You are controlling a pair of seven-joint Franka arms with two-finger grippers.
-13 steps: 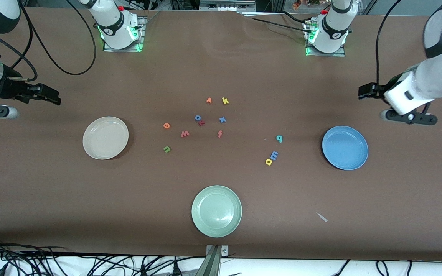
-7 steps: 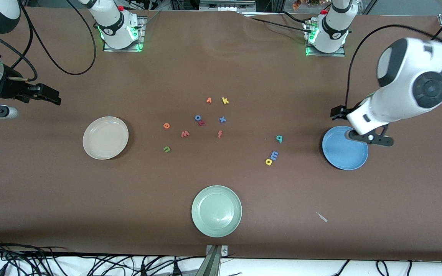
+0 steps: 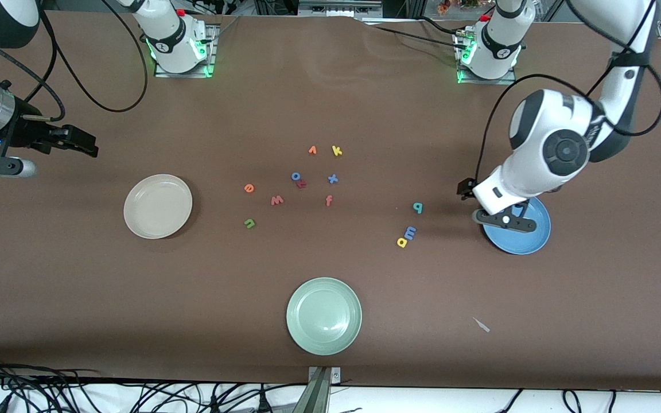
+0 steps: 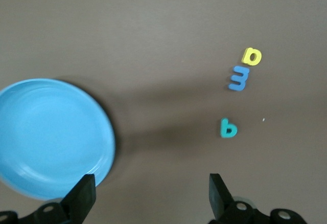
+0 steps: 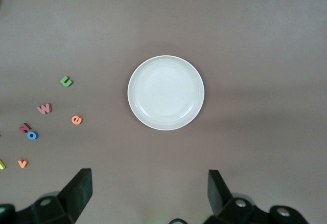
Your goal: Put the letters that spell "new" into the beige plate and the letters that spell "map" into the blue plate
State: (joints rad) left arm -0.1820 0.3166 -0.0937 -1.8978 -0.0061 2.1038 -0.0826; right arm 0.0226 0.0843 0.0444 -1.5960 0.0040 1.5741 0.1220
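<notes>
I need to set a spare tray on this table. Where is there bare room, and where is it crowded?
Bare table lies between the beige plate and pale green plate, and between the pale green plate and blue plate. The loose letters crowd the middle.

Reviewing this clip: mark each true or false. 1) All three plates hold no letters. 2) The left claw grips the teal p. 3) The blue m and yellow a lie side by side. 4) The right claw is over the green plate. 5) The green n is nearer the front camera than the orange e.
1) True: beige plate, blue plate and green plate hold none.
2) False: the left claw is open, holding nothing; the p lies on the table.
3) True: m, a.
4) False: the right claw waits over bare table, not over any plate.
5) True: n, e.
</notes>
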